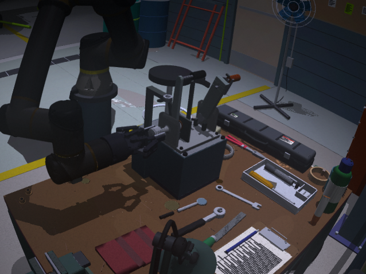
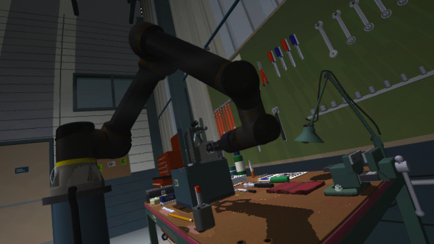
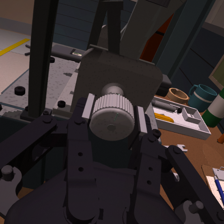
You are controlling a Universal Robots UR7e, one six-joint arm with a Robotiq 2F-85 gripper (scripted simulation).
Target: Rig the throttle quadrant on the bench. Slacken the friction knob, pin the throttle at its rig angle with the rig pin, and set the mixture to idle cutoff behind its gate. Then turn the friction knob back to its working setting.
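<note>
The friction knob (image 3: pixel 112 119) (image 1: pixel 155 131) is a grey knurled disc on a short shaft. It sticks out of the side plate of the throttle quadrant (image 1: pixel 184 138) (image 2: pixel 200 169) and sits between the open fingers of my gripper (image 3: pixel 112 116) (image 1: pixel 152 134) (image 2: pixel 212 146), which reaches in level from the left. A thin mark on the knob's face points up and slightly right. The throttle lever (image 1: pixel 189 88) with its black handle stands near upright. The mixture lever (image 1: pixel 217 91) with its orange tip leans right. A red-tipped rig pin (image 2: pixel 197 196) stands in a block at the bench's front edge.
Behind the quadrant are a black stool (image 1: pixel 170 75) and a long black case (image 1: pixel 266 137). A grey parts tray (image 1: pixel 279 184) lies to the right. Wrenches (image 1: pixel 237 197), a ratchet and a file lie in front. A vise (image 2: pixel 356 171) and lamp (image 2: pixel 308 134) sit at the bench's end.
</note>
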